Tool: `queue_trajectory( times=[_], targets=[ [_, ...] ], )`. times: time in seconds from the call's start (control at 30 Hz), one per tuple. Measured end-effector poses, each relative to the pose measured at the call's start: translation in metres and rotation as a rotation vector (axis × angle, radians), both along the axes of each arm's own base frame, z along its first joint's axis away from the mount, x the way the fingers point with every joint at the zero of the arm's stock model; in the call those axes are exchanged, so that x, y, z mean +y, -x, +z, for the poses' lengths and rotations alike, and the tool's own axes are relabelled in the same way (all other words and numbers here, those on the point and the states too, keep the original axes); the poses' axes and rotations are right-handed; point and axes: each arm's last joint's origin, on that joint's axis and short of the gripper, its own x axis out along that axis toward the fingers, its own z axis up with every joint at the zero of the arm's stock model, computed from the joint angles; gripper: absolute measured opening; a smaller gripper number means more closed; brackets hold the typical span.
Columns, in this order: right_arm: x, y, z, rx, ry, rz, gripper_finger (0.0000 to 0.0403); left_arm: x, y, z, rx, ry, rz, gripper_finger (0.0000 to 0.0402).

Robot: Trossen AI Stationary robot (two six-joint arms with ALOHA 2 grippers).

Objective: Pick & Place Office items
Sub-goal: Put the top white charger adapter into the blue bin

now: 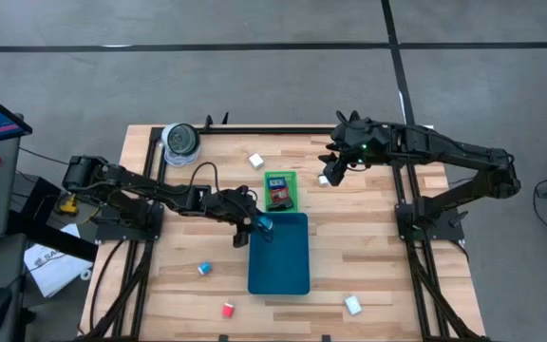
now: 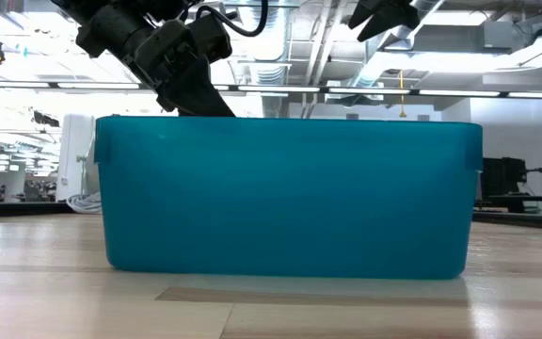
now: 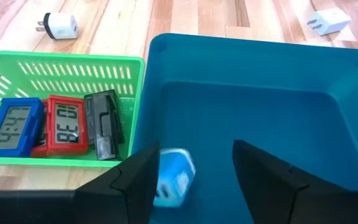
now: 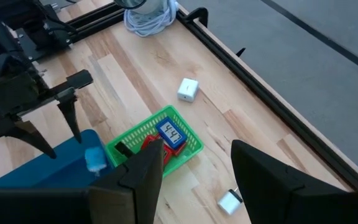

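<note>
A small light-blue-and-white blocky piece (image 3: 174, 177), perhaps an eraser or sharpener though the view is too soft to say, sits between the spread, released fingers of the left hand (image 3: 191, 180) just inside the teal tray (image 1: 288, 271) at its 11 o'clock corner, apparently not gripped. At 12 o'clock from that tray the green tray (image 1: 291, 178) holds blue, red and black pieces (image 3: 58, 124). The right hand (image 1: 331, 168), fingers parted and empty, hovers at 3 o'clock of the green tray above a white piece (image 1: 323, 180) on the table (image 1: 368, 256).
</note>
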Motion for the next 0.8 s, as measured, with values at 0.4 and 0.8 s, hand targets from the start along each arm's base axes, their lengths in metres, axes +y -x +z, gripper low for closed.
queue_trajectory(
  times=[0.4,0.8],
  targets=[
    [0.009,0.000,-0.001,-0.005,-0.002,-0.033,0.0182,0.039,0.011,0.031,-0.158,0.010,0.375,0.0164],
    [0.010,0.000,-0.001,-0.004,0.028,-0.073,0.0182,0.144,0.029,0.033,-0.135,0.157,0.619,0.0254]
  ],
)
